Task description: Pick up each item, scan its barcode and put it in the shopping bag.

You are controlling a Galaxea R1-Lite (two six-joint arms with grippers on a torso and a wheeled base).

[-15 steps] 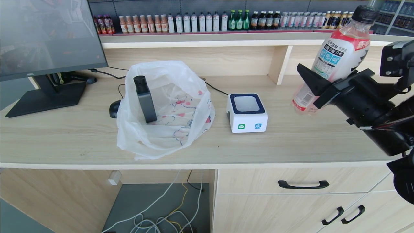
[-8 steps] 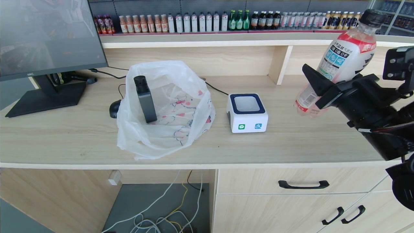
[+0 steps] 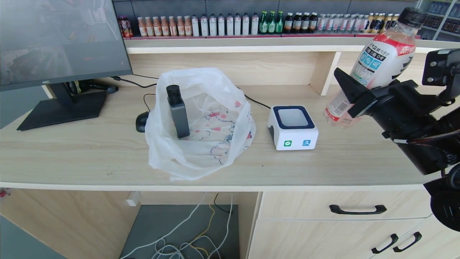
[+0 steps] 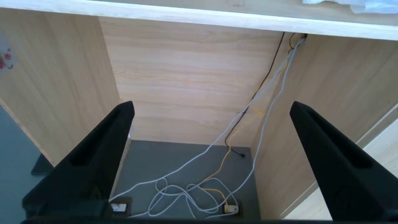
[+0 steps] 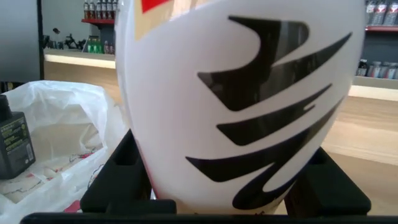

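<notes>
My right gripper (image 3: pixel 373 91) is shut on a pale drink bottle (image 3: pixel 373 64) with a black cap and a red-and-white label, held tilted in the air above the right end of the counter, to the right of the white scanner box (image 3: pixel 292 127). The bottle (image 5: pixel 242 106) sits close in the right wrist view, between the black fingers (image 5: pixel 115 177). A white shopping bag (image 3: pixel 201 122) stands open at the counter's middle with a dark grey bottle (image 3: pixel 178 111) upright inside; the same bag (image 5: pixel 62 143) lies beyond the held bottle. My left gripper (image 4: pixel 211 155) is open in front of the counter, facing the floor cables under it.
A monitor (image 3: pixel 61 39) on its stand occupies the counter's left end, with a black mouse (image 3: pixel 141 121) beside the bag. A raised shelf (image 3: pixel 230 43) behind carries rows of bottles. A wooden divider (image 3: pixel 323 72) stands behind the scanner. Drawers (image 3: pixel 357 210) sit under the counter's right side.
The head camera has shifted, so the whole scene sits further right. The held bottle sits the same in the right gripper, at about the same tilt.
</notes>
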